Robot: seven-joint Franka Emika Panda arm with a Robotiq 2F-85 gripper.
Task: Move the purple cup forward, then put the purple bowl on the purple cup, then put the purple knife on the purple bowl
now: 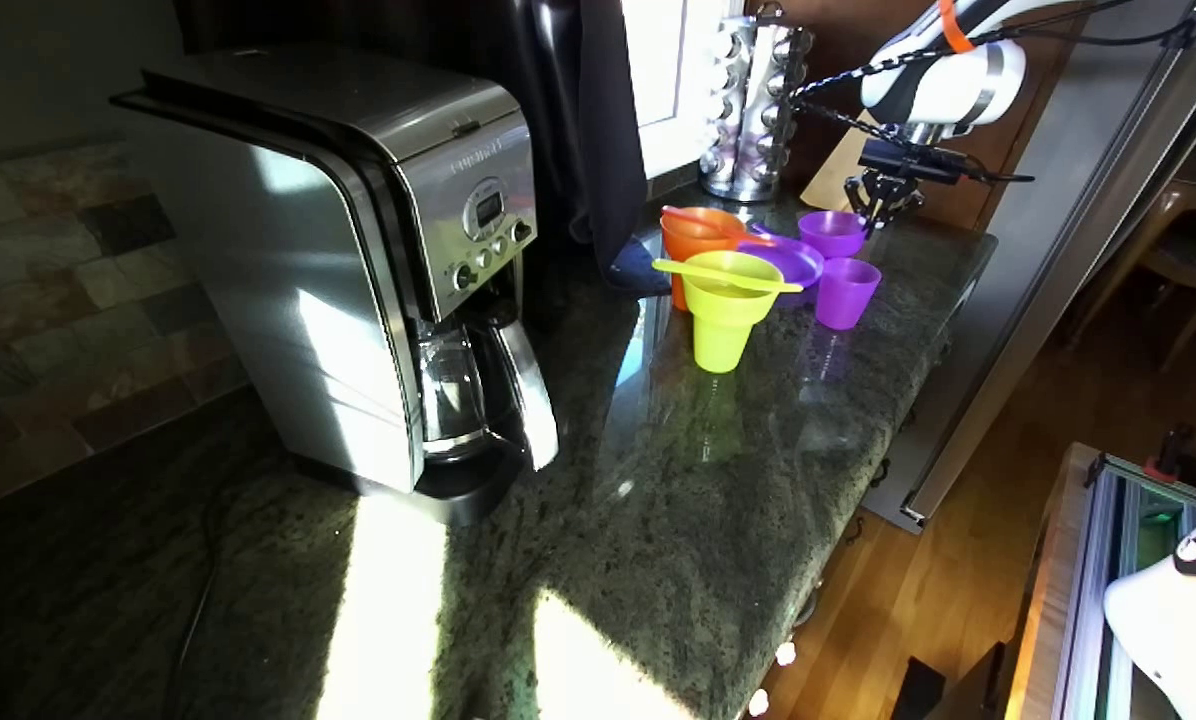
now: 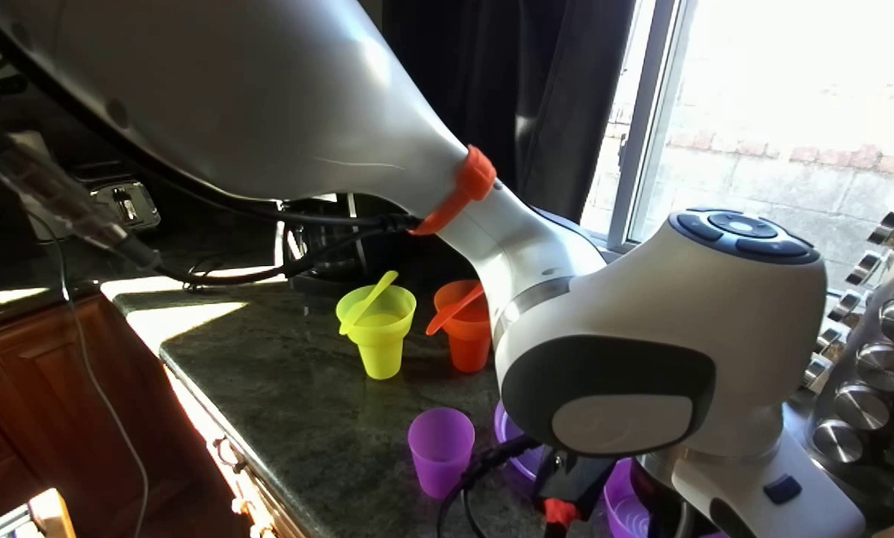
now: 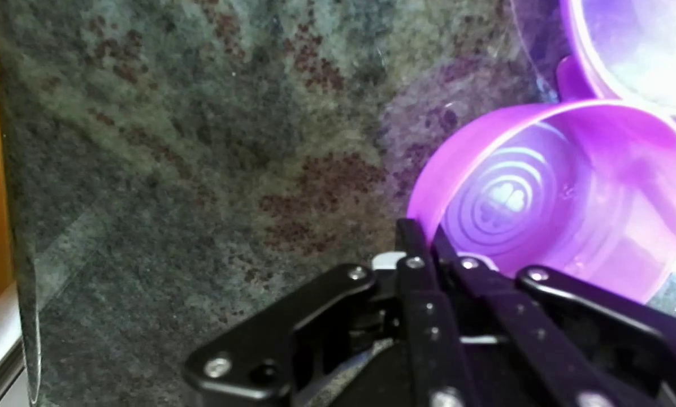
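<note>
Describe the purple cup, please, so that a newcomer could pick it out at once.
In an exterior view, follow the counter from the coffee maker to the yellow-green cup. The purple cup stands just beyond, to the right: a narrow tumbler, unlike the wider purple bowl in the gripper and the shallow purple dish.

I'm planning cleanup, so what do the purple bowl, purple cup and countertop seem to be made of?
Purple bowl: probably smooth molded plastic, fairly glossy; highlights and concentric rings show in its base.
Purple cup: likely similar plastic, perhaps slightly translucent, judging by its even color and glowing wall.
Countertop: polished stone, perhaps granite, or a lookalike; it is mottled, with clear reflections.
</note>
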